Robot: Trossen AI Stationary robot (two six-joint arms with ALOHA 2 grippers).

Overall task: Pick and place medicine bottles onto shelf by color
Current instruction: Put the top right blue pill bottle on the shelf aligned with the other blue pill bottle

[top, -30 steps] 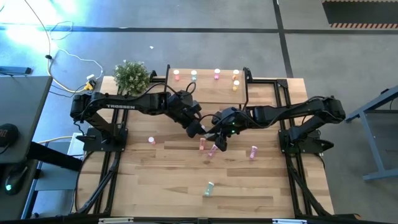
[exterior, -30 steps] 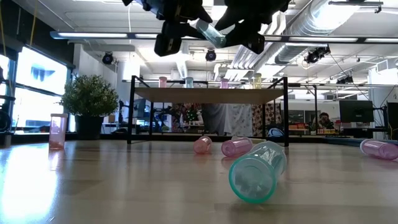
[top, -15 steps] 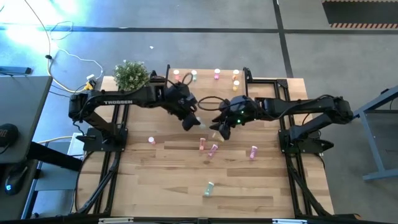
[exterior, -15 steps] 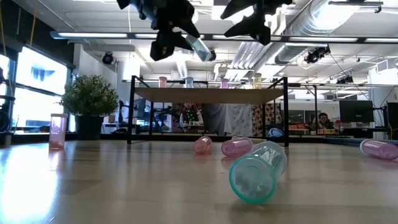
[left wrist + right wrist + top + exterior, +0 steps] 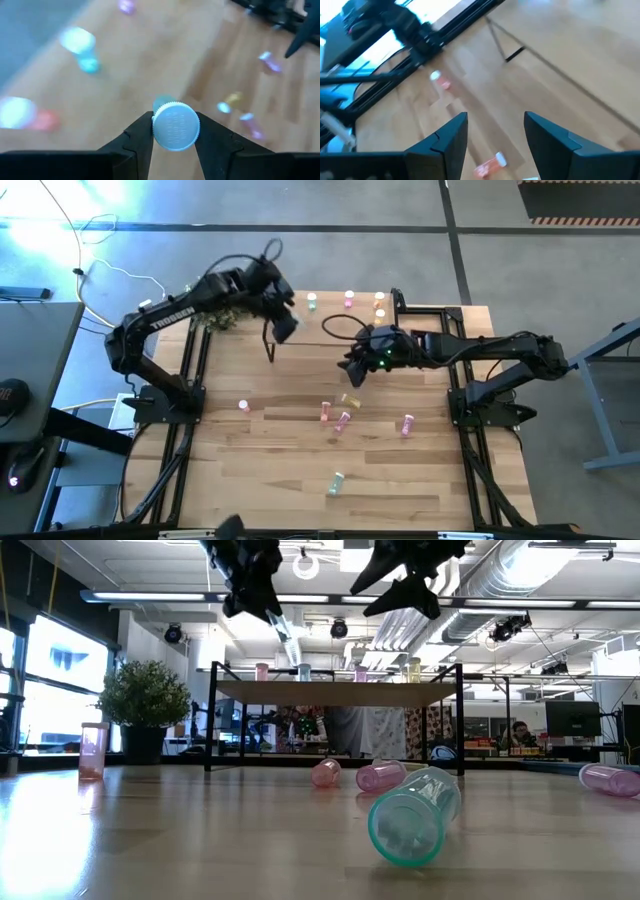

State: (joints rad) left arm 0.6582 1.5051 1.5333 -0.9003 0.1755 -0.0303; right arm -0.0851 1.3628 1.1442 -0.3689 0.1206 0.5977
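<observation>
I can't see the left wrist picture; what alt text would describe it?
The left end effector grips a mint-green bottle by its ribbed cap between two dark fingers, above a blurred light wood surface with other small bottles.

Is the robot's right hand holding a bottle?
No. In the right wrist view, the right gripper has its fingers spread apart with the wooden table and a small bottle lying on it showing between them.

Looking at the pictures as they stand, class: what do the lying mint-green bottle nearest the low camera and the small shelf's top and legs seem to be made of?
Mint-green bottle: probably translucent plastic, glossy; light passes through its wall and the clear base shows the inside.
Shelf top: looks like light wood or a wood-look board, matt and pale.
Shelf legs: apparently thin black metal rod, judging by how slender and straight they are.
</observation>
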